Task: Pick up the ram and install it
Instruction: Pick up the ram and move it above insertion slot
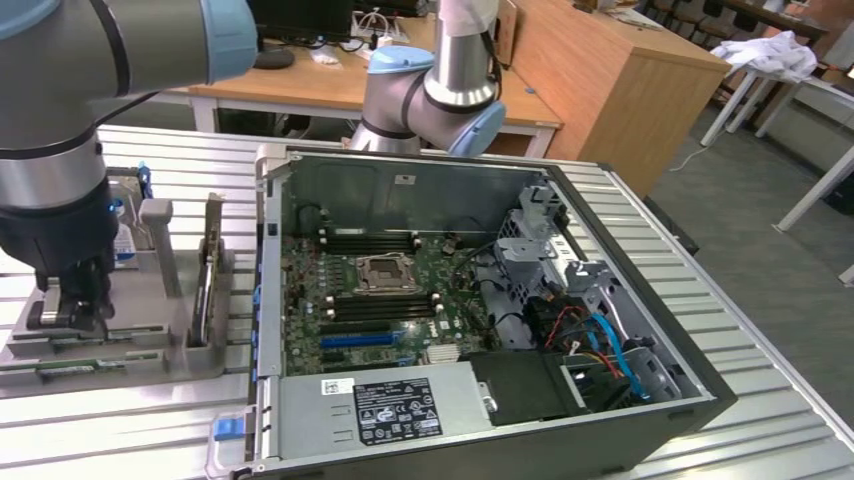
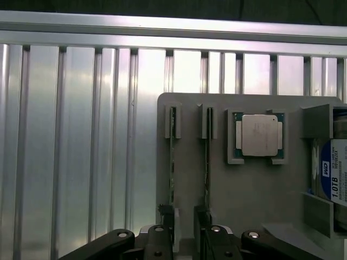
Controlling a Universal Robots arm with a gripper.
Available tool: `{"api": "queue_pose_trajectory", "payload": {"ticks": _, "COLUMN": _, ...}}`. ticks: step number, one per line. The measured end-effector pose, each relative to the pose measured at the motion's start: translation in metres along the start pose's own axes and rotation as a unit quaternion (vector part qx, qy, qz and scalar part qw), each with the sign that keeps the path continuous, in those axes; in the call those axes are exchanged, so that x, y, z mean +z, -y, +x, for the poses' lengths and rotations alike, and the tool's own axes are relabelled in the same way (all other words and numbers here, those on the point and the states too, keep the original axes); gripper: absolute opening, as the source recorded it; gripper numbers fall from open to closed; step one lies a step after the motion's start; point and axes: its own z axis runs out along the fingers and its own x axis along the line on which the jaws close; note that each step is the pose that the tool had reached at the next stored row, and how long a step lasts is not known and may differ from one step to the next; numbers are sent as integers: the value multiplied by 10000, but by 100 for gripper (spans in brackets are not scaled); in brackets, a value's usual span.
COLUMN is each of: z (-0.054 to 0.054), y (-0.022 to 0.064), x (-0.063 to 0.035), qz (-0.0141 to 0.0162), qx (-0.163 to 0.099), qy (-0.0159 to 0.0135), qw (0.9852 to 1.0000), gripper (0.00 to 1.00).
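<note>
Two ram sticks stand on edge in parallel slots of a grey parts holder [image 2: 249, 195]. In the wrist view they are thin green strips, one [image 2: 172, 162] beside the other [image 2: 207, 162]. My gripper [image 2: 187, 230] hovers over their near ends. It is open, with only bare holder showing in the gap, and its fingertips [image 2: 175, 222] line up roughly with the two sticks. In the exterior view the gripper [image 1: 67, 318] hangs low over the holder [image 1: 147, 355] at that view's left, and a ram stick [image 1: 78, 369] lies just below it.
A silver processor chip [image 2: 259, 135] and a blue-labelled hard drive [image 2: 333, 176] share the holder. The open computer case [image 1: 467, 300] sits on the ribbed metal table [image 1: 761, 340], its motherboard showing dark memory slots [image 1: 380, 240]. A second arm's base [image 1: 434, 95] stands behind the case.
</note>
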Motion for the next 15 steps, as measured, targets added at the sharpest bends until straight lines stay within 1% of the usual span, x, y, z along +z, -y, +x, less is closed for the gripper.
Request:
{"api": "queue_pose_trajectory", "payload": {"ticks": 8, "z": 5, "y": 0, "x": 1, "qz": 0, "qx": 0, "qy": 0, "qw": 10000, "gripper": 30}}
{"api": "queue_pose_trajectory", "payload": {"ticks": 15, "z": 6, "y": 2, "x": 52, "qz": 0, "qx": 0, "qy": 0, "qw": 10000, "gripper": 30}}
